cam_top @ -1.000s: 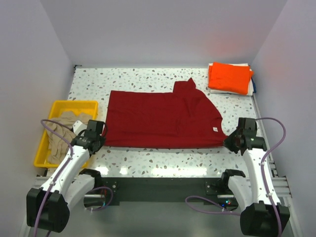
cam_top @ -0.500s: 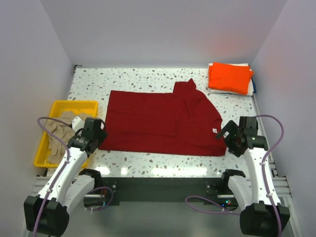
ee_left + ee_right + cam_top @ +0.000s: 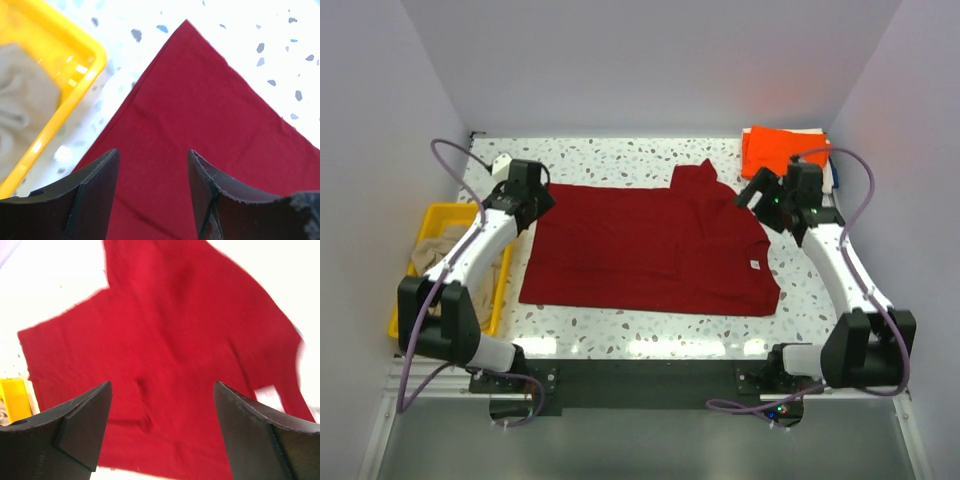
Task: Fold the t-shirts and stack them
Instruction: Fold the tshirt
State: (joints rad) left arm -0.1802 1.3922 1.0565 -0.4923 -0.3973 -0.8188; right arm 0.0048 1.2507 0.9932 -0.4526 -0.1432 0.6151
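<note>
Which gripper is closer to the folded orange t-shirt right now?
Right. The right gripper hovers just beside the orange t-shirt; the left gripper is on the opposite side, over the dark red t-shirt's far corner.

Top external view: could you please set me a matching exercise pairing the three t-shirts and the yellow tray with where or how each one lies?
Column one:
1. dark red t-shirt
2. orange t-shirt
3. beige t-shirt
4. yellow tray

Column two:
A. folded, in the far right corner
B. standing at the left side
C. spread flat in the middle
D. bunched inside the yellow tray

Pairs: 1-C, 2-A, 3-D, 4-B
</note>
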